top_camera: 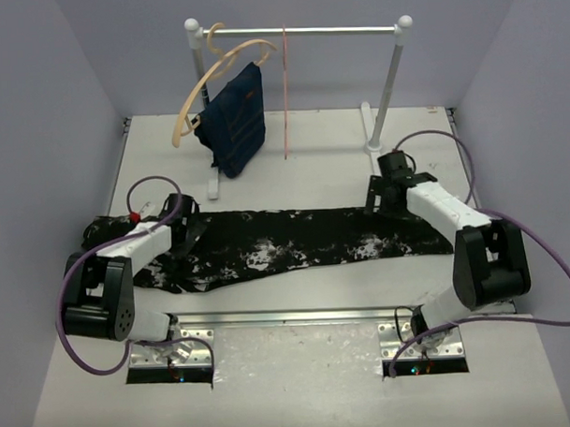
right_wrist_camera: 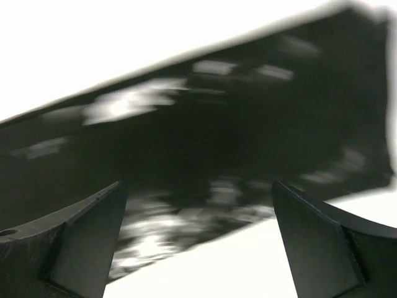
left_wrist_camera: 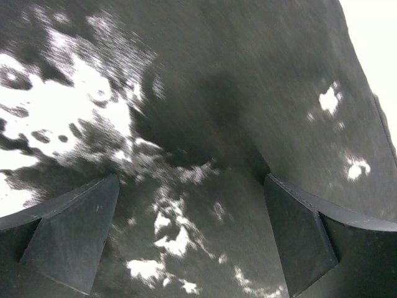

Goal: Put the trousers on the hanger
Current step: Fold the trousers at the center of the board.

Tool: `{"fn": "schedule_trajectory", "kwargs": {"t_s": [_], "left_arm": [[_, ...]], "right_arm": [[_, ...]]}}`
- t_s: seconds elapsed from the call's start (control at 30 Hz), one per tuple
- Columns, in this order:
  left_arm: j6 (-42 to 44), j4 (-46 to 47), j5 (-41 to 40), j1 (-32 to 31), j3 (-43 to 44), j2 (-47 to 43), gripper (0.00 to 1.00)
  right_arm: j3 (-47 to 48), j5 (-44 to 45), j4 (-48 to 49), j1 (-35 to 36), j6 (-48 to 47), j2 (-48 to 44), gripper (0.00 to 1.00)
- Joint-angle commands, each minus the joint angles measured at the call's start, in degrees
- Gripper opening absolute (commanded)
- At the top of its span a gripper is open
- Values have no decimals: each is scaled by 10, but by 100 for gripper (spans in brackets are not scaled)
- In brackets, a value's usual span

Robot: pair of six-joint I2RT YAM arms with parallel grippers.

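Note:
The black white-speckled trousers (top_camera: 295,241) lie flat and stretched across the table in the top view. The thin pink wire hanger (top_camera: 285,92) hangs from the rack rail at the back, seen edge-on. My left gripper (top_camera: 184,228) is open low over the trousers' left part; the left wrist view shows the fabric (left_wrist_camera: 205,124) filling the gap between its spread fingers (left_wrist_camera: 71,236). My right gripper (top_camera: 383,203) is open over the trousers' right end; the right wrist view shows the blurred fabric (right_wrist_camera: 205,143) between and beyond its spread fingers (right_wrist_camera: 316,242).
A white clothes rack (top_camera: 302,30) stands at the back. A tan wooden hanger (top_camera: 195,95) with a navy garment (top_camera: 235,117) hangs at its left. Grey walls enclose the table on three sides.

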Motion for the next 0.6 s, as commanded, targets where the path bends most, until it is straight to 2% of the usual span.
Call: {"fn": "schedule_trajectory", "kwargs": {"t_s": [0.0, 0.13, 0.2, 0.3, 0.37, 0.43, 0.57], "left_arm": [[-3, 6, -13, -17, 24, -2, 100], [11, -4, -7, -33, 45, -2, 100], [35, -18, -9, -34, 64, -7, 100], [50, -64, -31, -34, 99, -24, 100], [46, -116, -53, -34, 133, -28, 100], [32, -164, -76, -31, 163, -31, 100], [38, -177, -41, 20, 158, -68, 100]], "right_arm": [[22, -14, 78, 103, 19, 34, 99], [83, -115, 18, 135, 65, 169, 99], [92, -94, -33, 133, 88, 228, 99], [71, -49, -55, 101, 94, 253, 99], [50, -68, -57, 58, 95, 242, 81], [34, -65, -53, 27, 98, 217, 99], [31, -68, -71, -23, 81, 188, 99]]}}
